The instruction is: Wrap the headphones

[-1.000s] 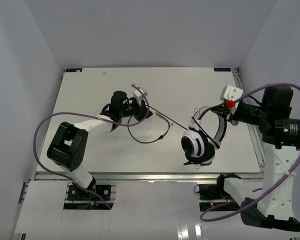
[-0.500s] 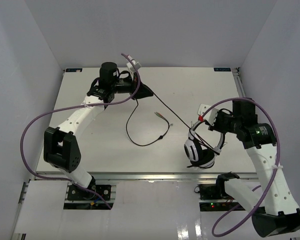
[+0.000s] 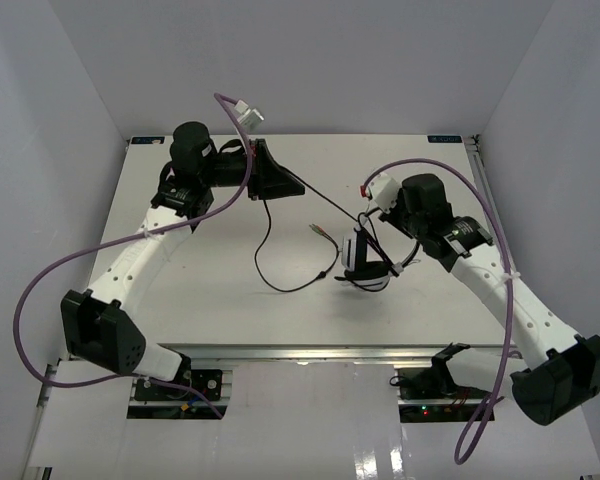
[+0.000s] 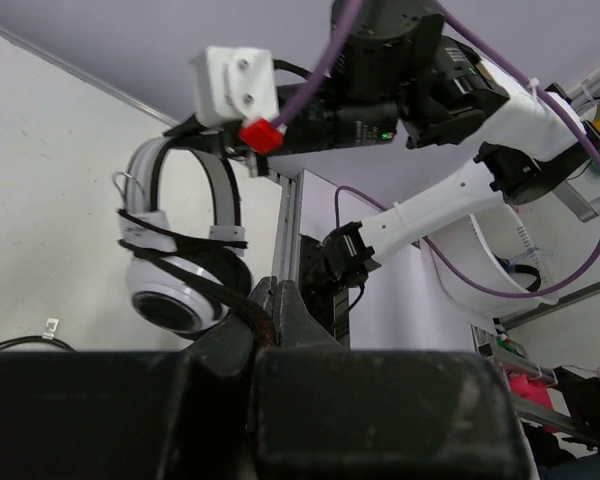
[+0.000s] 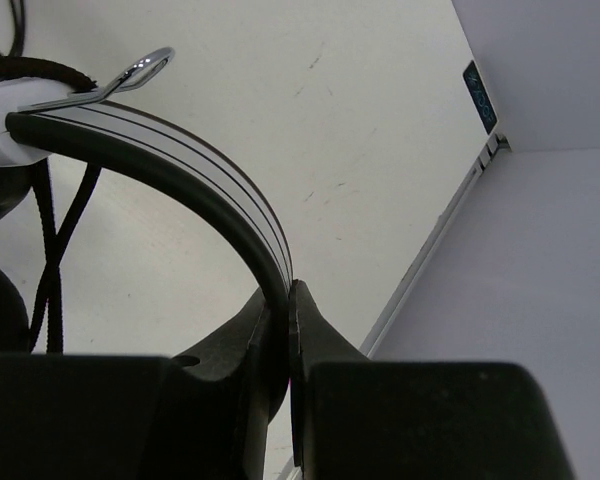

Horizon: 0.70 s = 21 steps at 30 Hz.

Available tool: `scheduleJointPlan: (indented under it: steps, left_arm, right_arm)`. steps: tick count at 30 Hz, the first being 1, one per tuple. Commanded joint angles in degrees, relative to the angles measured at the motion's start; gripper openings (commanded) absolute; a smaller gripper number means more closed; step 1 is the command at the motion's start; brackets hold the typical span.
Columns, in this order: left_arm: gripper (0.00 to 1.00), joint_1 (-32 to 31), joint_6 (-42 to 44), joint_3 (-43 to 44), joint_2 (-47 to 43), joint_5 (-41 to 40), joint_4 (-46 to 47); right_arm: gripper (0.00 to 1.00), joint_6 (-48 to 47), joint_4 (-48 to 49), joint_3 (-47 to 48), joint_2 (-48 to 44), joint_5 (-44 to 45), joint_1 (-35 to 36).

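Your right fingers (image 5: 290, 320) are pinched tight on the headband (image 5: 180, 165), holding the headphones (image 3: 363, 262) over the surface (image 3: 210, 300), a little right of its centre, about midway between the far and near edges. The earcups hang below the grip with dark cord crossed over them. Your left fingers (image 4: 276, 310) are closed on the cable (image 3: 330, 208) near the far edge, left of centre. From there one strand runs straight to the headphones, and a slack loop lies on the surface between the arms.
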Motion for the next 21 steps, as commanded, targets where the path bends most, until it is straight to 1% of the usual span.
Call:
scheduleJointPlan:
  steps: [1, 3, 5, 7, 8, 10, 13, 18, 21]
  left_arm:
    - [0.00, -1.56, -7.48, -3.08, -6.31, 0.65, 6.10]
    - [0.00, -3.48, -9.41, -4.61, -6.66, -1.15, 7.64]
    - [0.00, -9.17, -11.90, -6.77, -5.96, -3.99, 10.05]
    - [0.00, -14.64, -12.80, -7.11, -4.47, -6.55, 11.97]
    - [0.00, -16.13, -13.79, -7.03, -3.17, -7.26, 12.75]
    - [0.00, -20.60, -15.27, -6.80, -1.28, -9.06, 16.17]
    - [0.00, -24.52, -16.60, -5.92, 1.67, -10.68, 18.98]
    - [0.00, -30.12, -16.72, -4.47, 7.66, -12.59, 20.76]
    - [0.01, -32.54, -13.55, -6.88, 9.53, -15.17, 18.73]
  right_arm:
    - [0.08, 9.62, 8.93, 5.66, 3.73, 11.35, -0.13]
    - [0.08, 12.62, 9.82, 8.03, 6.17, 12.39, -0.22]
    - [0.08, 16.89, 10.41, 13.14, 10.13, 14.84, -0.22]
    - [0.08, 21.48, 10.00, 16.85, 14.91, 16.28, -0.23]
    - [0.08, 22.58, 9.31, 19.83, 17.45, 17.05, -0.31]
    - [0.08, 25.98, 7.54, 23.51, 20.31, 16.38, -0.54]
    - [0.08, 29.21, 5.40, 28.46, 24.16, 16.04, -1.31]
    - [0.08, 36.45, 1.74, 32.96, 27.22, 8.02, -5.71]
    - [0.08, 40.36, -0.61, 36.32, 27.53, 0.08, -10.86]
